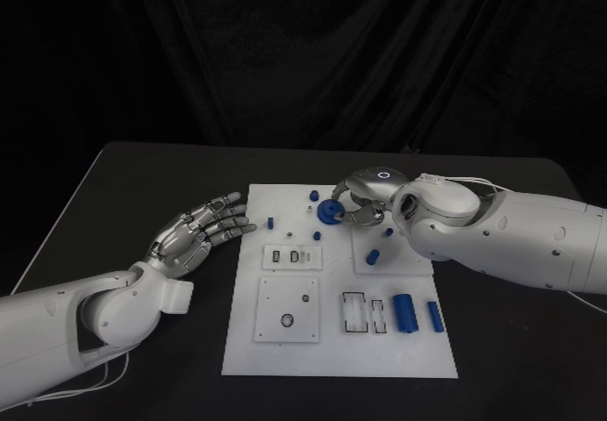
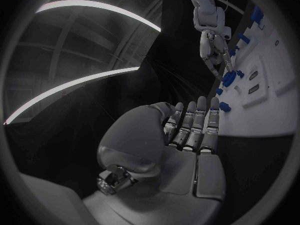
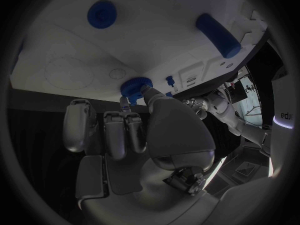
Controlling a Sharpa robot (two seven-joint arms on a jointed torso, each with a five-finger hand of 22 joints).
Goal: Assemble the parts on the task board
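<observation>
The white task board (image 1: 335, 351) lies in the middle of the black table. My right hand (image 1: 363, 203) is over its far part and pinches a round blue part (image 1: 332, 211) between thumb and fingers; in the right wrist view the round blue part (image 3: 135, 87) sits at the fingertips (image 3: 128, 107) of my right hand (image 3: 144, 130), close to the board (image 3: 75, 60). My left hand (image 1: 203, 230) hovers just off the board's left edge, fingers stretched and holding nothing. In the left wrist view, my left hand (image 2: 187, 130) faces the board (image 2: 262, 115).
Two blue cylinders (image 1: 405, 312) (image 1: 435, 316) lie at the board's near right beside white slotted blocks (image 1: 363, 313). Small blue pegs (image 1: 312, 194) (image 1: 271, 221) (image 1: 372, 256) stand on the far half. A short blue peg (image 3: 102, 14) and a blue cylinder (image 3: 217, 34) are on the white plate at the board's right.
</observation>
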